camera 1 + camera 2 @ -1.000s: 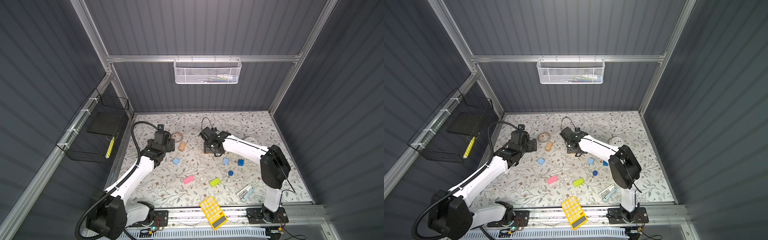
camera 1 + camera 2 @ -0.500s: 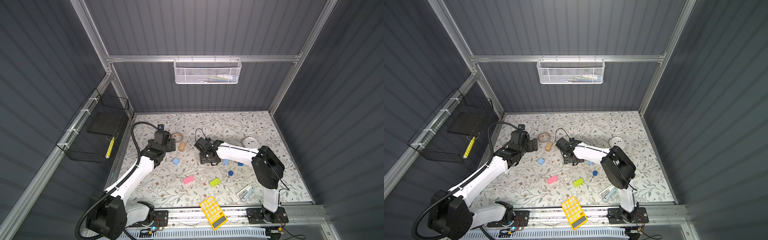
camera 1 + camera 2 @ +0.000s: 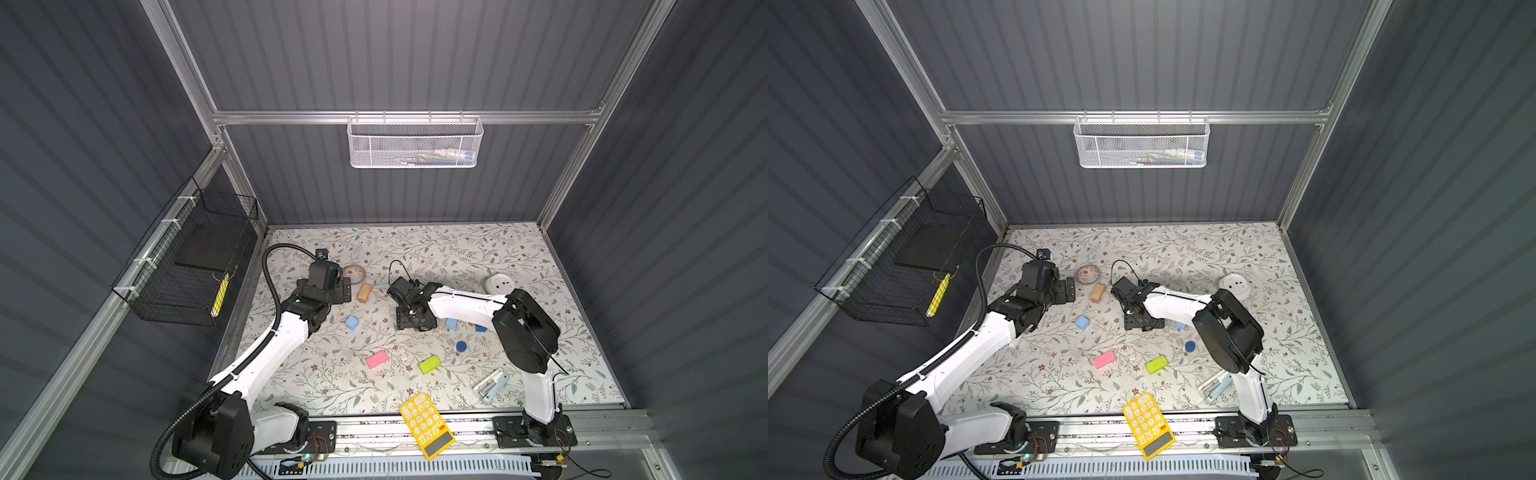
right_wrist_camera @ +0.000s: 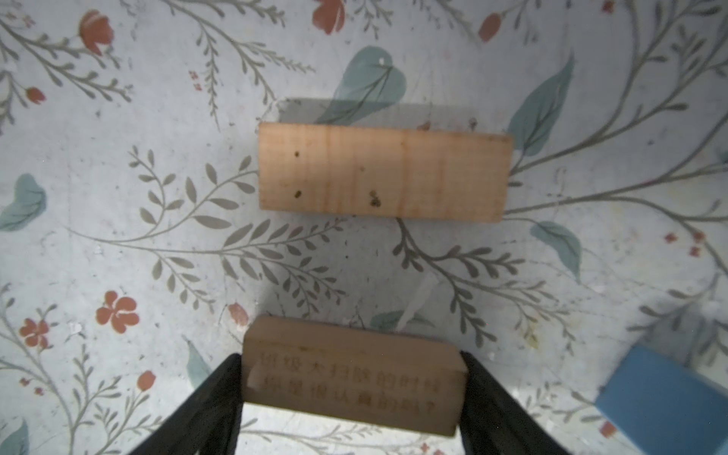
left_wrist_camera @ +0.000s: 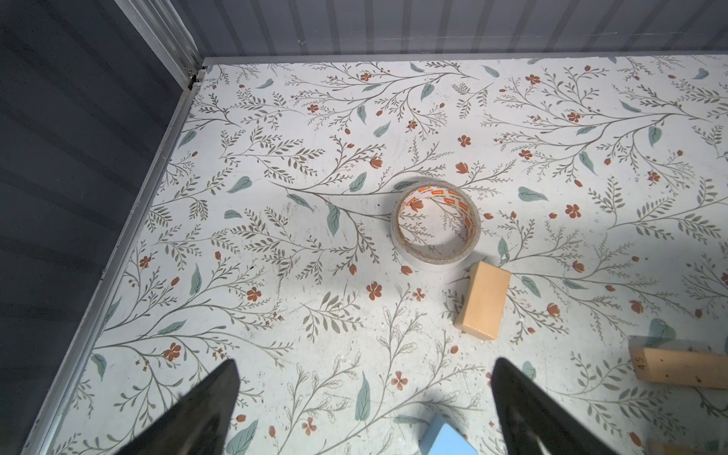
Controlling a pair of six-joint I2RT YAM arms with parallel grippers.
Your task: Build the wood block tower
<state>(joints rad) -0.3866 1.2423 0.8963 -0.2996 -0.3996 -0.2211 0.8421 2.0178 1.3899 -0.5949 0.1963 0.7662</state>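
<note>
In a top view we find the tape roll (image 3: pixel 354 272) left of centre on the worktop (image 3: pixel 457 249), a bar (image 3: pixel 364 292) just below and right of it, and a cube (image 3: pixel 351 322) lower still. The cylinder (image 3: pixel 461 346) sits right of centre, the stapler (image 3: pixel 492 385) below it, and the calculator (image 3: pixel 427 419) at the lower edge.

Right gripper (image 3: pixel 415 322) shifts toward 7 o'clock in both top views, tan bar (image 4: pixel 350 378) clamped between fingers (image 4: pixel 212 394). Right arm (image 3: pixel 465 301) follows, now partly covering dark-blue cube (image 3: pixel 481 328).
</note>
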